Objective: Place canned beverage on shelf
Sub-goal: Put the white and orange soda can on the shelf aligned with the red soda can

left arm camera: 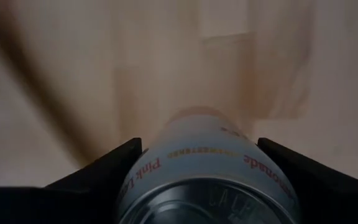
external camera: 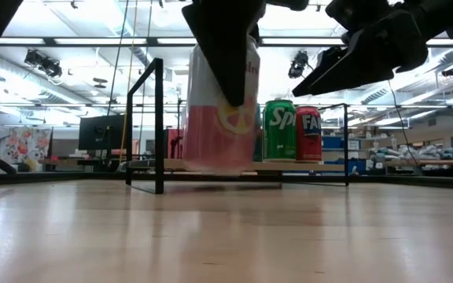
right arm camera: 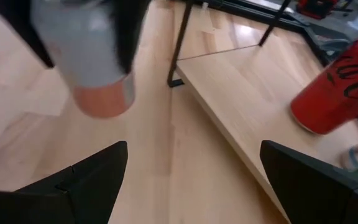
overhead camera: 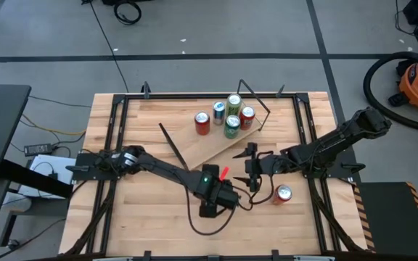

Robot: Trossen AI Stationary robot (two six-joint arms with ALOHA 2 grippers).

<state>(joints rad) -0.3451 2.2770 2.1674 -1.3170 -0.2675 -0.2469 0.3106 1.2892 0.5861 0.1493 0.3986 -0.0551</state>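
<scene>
while left claw clamps pink lemonade can off table | right claw apart near shelf

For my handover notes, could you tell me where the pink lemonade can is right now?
The pink lemonade can is clamped in the left end effector, lifted just off the table near its front centre, short of the shelf.

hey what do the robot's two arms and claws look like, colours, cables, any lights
Both arms are dark, almost black, jointed segments. The left claw has flat black wedge-shaped fingers; its wrist carries a small green light and a red piece, with a black cable looping beneath. The right claw has the same angular black fingers.
</scene>
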